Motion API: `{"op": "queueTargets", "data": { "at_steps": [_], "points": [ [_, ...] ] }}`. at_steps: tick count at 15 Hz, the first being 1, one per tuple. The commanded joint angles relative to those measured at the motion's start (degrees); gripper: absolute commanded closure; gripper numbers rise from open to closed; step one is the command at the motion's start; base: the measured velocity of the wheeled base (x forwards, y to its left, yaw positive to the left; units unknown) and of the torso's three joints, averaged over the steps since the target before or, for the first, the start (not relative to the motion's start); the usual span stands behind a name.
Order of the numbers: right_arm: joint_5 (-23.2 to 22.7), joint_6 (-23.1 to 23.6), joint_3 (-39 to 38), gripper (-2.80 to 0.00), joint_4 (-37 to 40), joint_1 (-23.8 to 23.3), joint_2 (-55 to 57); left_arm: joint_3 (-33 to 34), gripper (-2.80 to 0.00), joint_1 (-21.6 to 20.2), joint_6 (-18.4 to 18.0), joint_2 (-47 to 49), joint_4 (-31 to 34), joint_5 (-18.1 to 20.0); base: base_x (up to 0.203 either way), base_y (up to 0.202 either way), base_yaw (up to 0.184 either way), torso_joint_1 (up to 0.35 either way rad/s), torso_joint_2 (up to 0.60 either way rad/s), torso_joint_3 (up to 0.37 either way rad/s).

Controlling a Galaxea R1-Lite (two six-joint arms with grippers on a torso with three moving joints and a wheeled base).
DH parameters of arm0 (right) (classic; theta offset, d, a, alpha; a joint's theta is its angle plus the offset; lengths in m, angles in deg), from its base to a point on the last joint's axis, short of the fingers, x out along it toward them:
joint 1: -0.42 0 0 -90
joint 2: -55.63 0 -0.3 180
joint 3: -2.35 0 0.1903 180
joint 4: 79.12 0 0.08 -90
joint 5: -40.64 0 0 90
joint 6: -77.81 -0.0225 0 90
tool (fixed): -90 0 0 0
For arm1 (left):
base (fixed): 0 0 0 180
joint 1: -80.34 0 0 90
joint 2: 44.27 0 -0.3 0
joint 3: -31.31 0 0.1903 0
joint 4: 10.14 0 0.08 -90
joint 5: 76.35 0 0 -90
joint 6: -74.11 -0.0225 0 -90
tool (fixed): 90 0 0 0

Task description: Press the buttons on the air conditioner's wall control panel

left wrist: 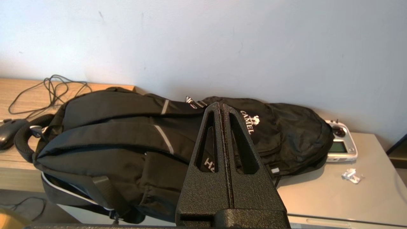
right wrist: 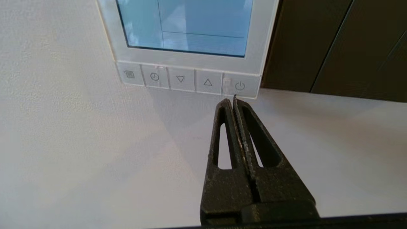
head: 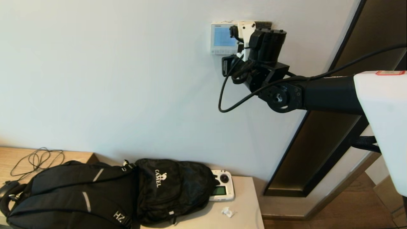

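head view: right arm (head: 318, 92) raised to panel (head: 222, 38) high on wall, left wrist view: left gripper (left wrist: 221, 106) closed and empty above backpack (left wrist: 127, 133), right wrist view: right gripper (right wrist: 231, 100) closed, empty, tips just below buttons (right wrist: 181, 79), by power key (right wrist: 240, 86)

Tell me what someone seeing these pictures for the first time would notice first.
Probably the right end effector, fingers closed, raised to the wall with its tip just below the power key in the buttons of the control panel. Below, a black backpack sprawls across the cabinet top.
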Motion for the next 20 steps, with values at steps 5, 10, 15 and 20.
{"op": "queueTargets", "data": {
  "at_steps": [5, 10, 15, 20],
  "points": [
    [0.38, 0.2, -8.3, 0.0, -3.95, 3.21, -6.67, 0.0, 0.0, -0.02, 0.0, -0.02, -0.02, 0.0, 0.0, 0.0, 0.0, 0.0, 0.0, 0.0],
    [0.33, 0.1, -20.94, 0.0, -6.2, 3.36, -16.95, 0.0, 0.0, -0.02, 0.0, -0.03, -0.02, 0.0, 0.0, 0.0, 0.0, 0.0, 0.0, 0.0],
    [0.21, 0.11, -37.22, 0.0, -5.77, 1.06, -33.33, 0.0, 0.0, -0.02, 0.0, -0.02, -0.02, -0.02, 0.0, 0.0, 0.0, 0.0, 0.0, 0.0],
    [0.12, 0.01, -50.74, 0.0, 0.22, -5.12, -50.16, 0.0, 0.0, -0.02, -0.06, -0.06, -0.02, -0.04, 0.0, 0.0, 0.0, 0.0, 0.0, 0.0]
  ]
}}
